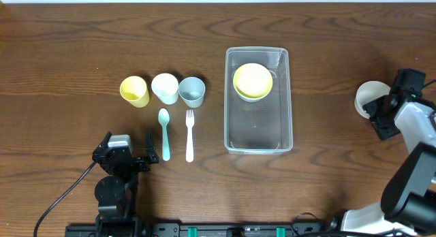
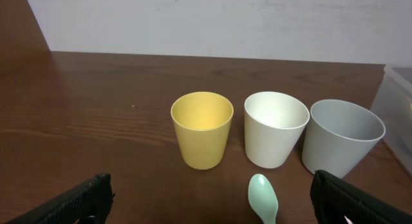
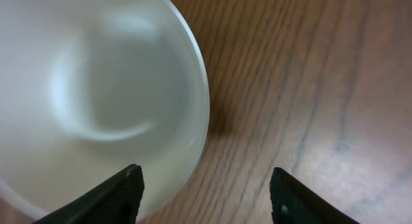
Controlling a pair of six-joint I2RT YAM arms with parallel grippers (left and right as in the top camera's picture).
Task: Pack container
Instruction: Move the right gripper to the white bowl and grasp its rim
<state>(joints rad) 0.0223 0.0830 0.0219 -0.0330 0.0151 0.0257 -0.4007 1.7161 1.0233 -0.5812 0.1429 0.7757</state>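
Straddled the rim of the white bowl (image 3: pixel 96 89) with right fingers (image 3: pixel 119 197) spread wide, clamping nothing; held left fingers (image 2: pixel 71 205) wide apart, empty, facing three cups (image 2: pixel 275 130) on the table (image 2: pixel 96 108).

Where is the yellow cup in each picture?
Overhead: the yellow cup is at the left end of the cup row, left of centre.
Left wrist: the yellow cup is mid-picture, again the leftmost cup.
Right wrist: not in it; a white bowl shows instead.
Landmark: the green spoon lies just below the white cup in the overhead and left wrist views.
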